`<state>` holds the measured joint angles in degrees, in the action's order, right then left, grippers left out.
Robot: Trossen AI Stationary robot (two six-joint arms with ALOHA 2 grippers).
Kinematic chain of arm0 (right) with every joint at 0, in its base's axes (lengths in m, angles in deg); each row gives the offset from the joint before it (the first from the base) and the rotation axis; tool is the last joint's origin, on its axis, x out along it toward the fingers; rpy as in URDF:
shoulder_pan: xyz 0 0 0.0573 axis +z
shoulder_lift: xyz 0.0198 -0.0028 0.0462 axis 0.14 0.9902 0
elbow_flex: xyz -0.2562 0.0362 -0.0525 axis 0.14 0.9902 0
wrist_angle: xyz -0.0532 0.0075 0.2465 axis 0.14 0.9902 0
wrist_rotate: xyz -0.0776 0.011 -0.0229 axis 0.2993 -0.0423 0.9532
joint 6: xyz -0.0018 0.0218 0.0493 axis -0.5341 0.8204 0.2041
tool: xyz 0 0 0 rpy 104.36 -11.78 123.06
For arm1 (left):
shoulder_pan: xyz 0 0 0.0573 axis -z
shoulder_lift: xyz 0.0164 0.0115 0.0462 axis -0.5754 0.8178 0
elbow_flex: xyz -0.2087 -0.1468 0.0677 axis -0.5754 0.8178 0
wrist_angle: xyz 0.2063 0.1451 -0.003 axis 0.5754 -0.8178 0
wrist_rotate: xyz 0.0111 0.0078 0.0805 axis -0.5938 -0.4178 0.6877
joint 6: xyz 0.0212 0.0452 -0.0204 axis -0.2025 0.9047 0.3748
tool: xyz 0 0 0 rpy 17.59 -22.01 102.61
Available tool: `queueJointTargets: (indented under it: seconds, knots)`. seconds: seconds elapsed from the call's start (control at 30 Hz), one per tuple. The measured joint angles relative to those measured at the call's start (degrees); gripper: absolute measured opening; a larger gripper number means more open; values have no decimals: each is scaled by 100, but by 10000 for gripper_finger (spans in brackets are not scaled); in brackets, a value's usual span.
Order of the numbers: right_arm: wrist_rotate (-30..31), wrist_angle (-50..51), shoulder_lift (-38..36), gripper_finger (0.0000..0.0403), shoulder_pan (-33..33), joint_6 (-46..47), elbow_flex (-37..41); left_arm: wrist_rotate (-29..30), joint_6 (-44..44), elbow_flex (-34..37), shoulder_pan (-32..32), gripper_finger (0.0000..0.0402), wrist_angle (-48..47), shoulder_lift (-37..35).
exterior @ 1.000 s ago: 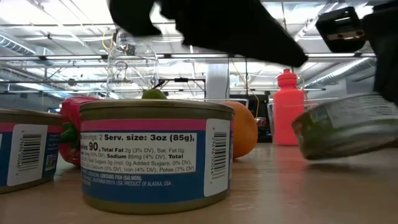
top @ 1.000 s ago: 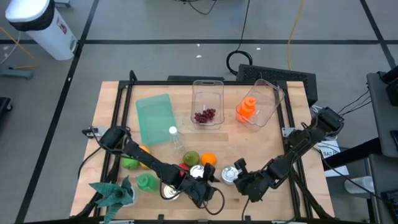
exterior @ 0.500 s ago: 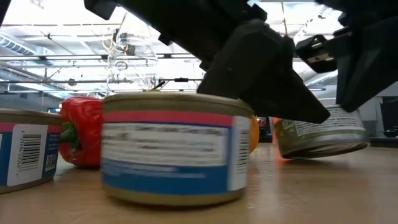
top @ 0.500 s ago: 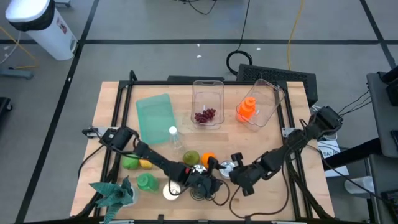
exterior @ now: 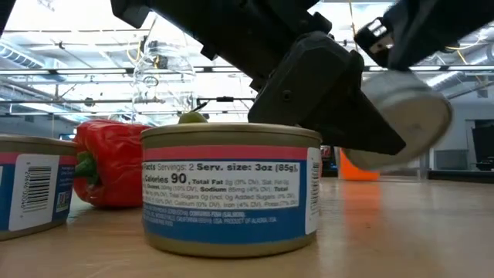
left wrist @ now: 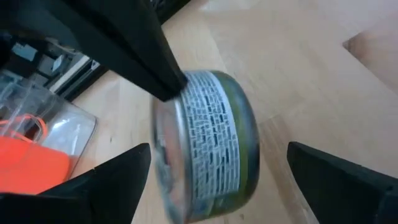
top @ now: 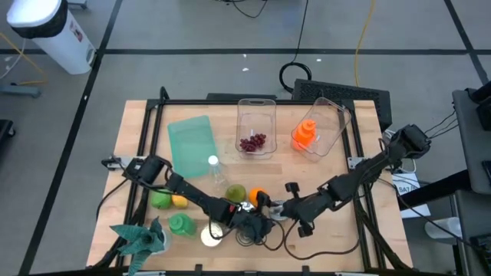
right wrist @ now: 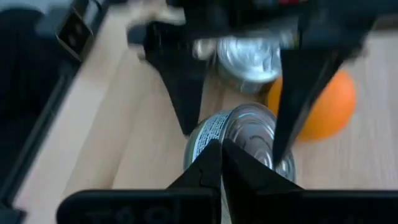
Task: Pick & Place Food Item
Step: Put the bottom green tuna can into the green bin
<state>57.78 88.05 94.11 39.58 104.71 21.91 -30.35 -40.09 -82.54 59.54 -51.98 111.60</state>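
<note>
A green-labelled can [left wrist: 214, 140] is tipped on its side between my two grippers; the low view shows it [exterior: 397, 116] tilted with a flat end facing the camera. My right gripper [right wrist: 221, 155] comes from the table's right and is shut on it. My left gripper [left wrist: 217, 148] is open, one finger on either side of the can, apart from it. In the high view the two grippers meet near the table's front middle: left [top: 259, 223], right [top: 279, 211]. A blue-labelled salmon can [exterior: 231, 189] stands upright on the table under the left arm. My right gripper has the green-labelled can by the rim [left wrist: 169, 102] of one flat end, the two fingers [right wrist: 208, 165] nearly closed together. The fingers slant down from the table's right. The can is tilted; whether its lower edge [exterior: 370, 162] touches the table, I cannot tell.
Near the grippers lie an orange [right wrist: 323, 106], a red pepper [exterior: 112, 162], a second can [exterior: 27, 181] and a clear bottle [top: 215, 170]. Farther back stand a tub with dark red fruit [top: 254, 126], a tub with an orange bottle [top: 316, 130] and a green board [top: 189, 144].
My right gripper has moved toward the table's left with the green-labelled can, which has risen and tipped further onto its side. My left gripper has moved toward the far right until its fingers stand around that can. The blue-labelled can has slid a little rightward and turned.
</note>
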Motion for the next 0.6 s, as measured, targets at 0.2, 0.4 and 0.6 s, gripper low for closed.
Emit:
queueJointTargets:
  seconds: [0.2, 0.4, 0.6]
  knots:
    - [2, -301, -8, 0, 2, -1, -4, 45, -376, 16, -248, 374, 232, 26]
    - [24, -304, 22, 0, 4, -8, -9, 49, -371, 25, -245, 268, 431, 35]
    - [-42, -323, 13, 0, 2, -27, -19, 121, 25, 25, -32, 127, 571, 35]
